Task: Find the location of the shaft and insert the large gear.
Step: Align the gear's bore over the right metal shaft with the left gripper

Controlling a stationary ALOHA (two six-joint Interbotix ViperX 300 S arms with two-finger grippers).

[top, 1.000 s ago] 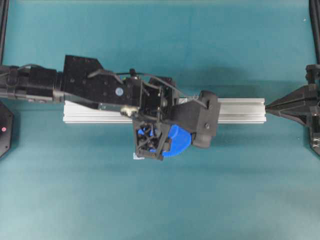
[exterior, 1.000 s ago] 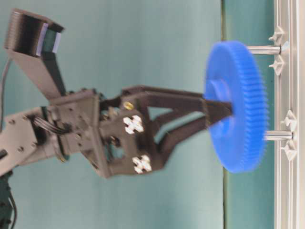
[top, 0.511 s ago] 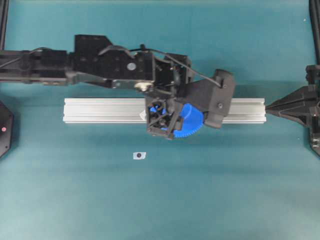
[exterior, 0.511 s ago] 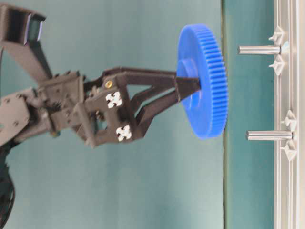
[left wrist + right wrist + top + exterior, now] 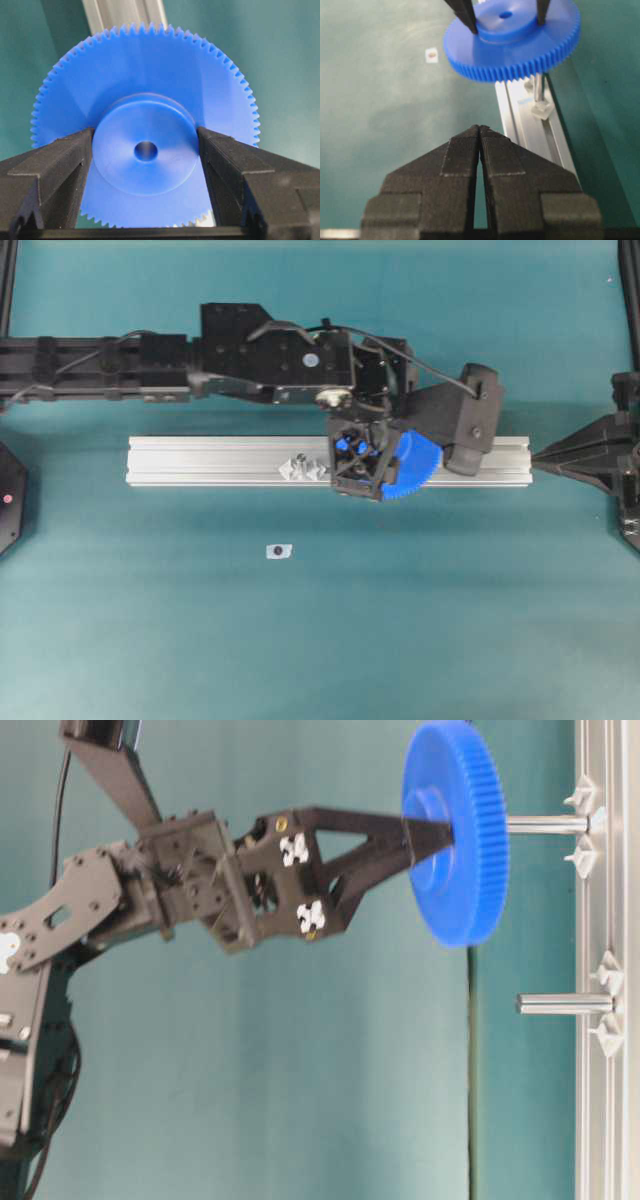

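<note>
1. The left gripper (image 5: 145, 150) has its jaws clamped on the raised hub of the gear (image 5: 455, 830), one finger on each side, with the bore open between them.
2. The gear hangs in the air above the rail (image 5: 200, 460), clear of the surface (image 5: 300, 640). In the table-level view it sits at the tip of one shaft (image 5: 545, 823) and is not seated; whether the bore has caught the tip cannot be told.
3. A second pin (image 5: 565, 1004) stands free further along the rail, well apart from the gear. Which of the two is the taller cannot be judged from these views, so going for the wrong one is a real risk.
4. The gear's face looks slightly tilted against the shaft's axis. Pushed down like that, the bore would likely bind on the tip or skid off it.
5. The bore is small and the hub hides the tip from above, so a slight sideways error would land the gear's face on the shaft and could twist the gear in the grip.
6. The right gripper (image 5: 479, 131) rests at the rail's end with its jaws together, holding nothing.
</note>
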